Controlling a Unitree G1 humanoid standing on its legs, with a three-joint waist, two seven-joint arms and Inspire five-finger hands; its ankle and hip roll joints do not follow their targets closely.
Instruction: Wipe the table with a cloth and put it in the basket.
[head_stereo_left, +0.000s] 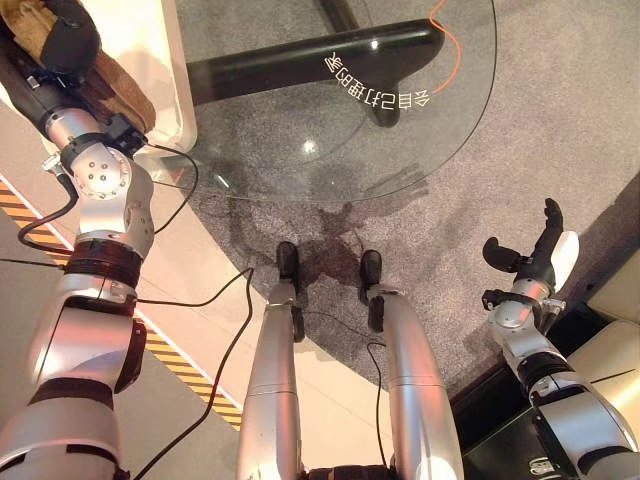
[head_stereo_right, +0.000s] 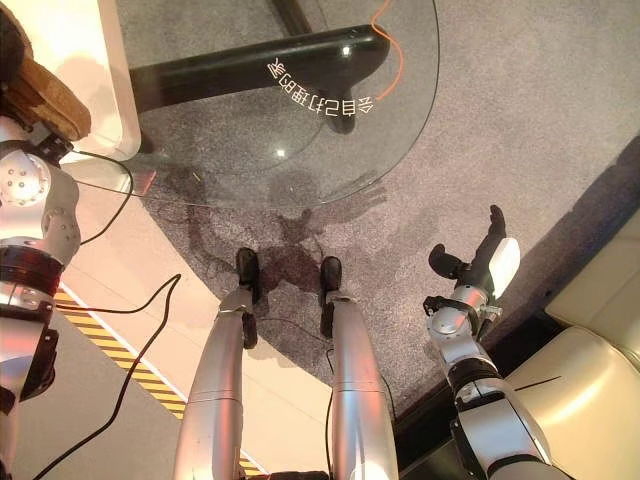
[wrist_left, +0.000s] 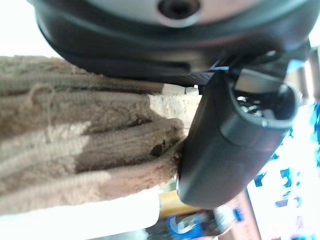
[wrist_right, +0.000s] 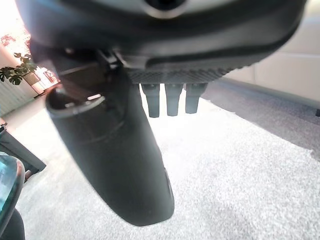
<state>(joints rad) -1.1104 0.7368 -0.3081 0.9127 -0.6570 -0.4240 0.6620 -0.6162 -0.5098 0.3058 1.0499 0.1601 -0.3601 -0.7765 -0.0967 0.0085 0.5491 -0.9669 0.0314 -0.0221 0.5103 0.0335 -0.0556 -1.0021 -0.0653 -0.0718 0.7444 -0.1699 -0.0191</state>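
A brown terry cloth (head_stereo_left: 112, 95) hangs bunched from my left hand (head_stereo_left: 62, 38) at the far left, over a white container (head_stereo_left: 165, 85) that stands by the table's edge. In the left wrist view the folded cloth (wrist_left: 80, 150) lies against the palm, and the thumb (wrist_left: 225, 150) presses on its end. The round glass table (head_stereo_left: 420, 140) lies ahead on a black base (head_stereo_left: 300, 62). Down at the right, my right hand (head_stereo_left: 545, 250) hangs over the grey carpet with straight fingers (wrist_right: 172, 100) and holds nothing.
An orange cable (head_stereo_left: 455, 50) runs under the glass. White lettering (head_stereo_left: 375, 85) marks the tabletop. Cream cushioned seats (head_stereo_right: 590, 370) stand close to my right arm. Yellow and black floor tape (head_stereo_left: 170, 365) runs along the left.
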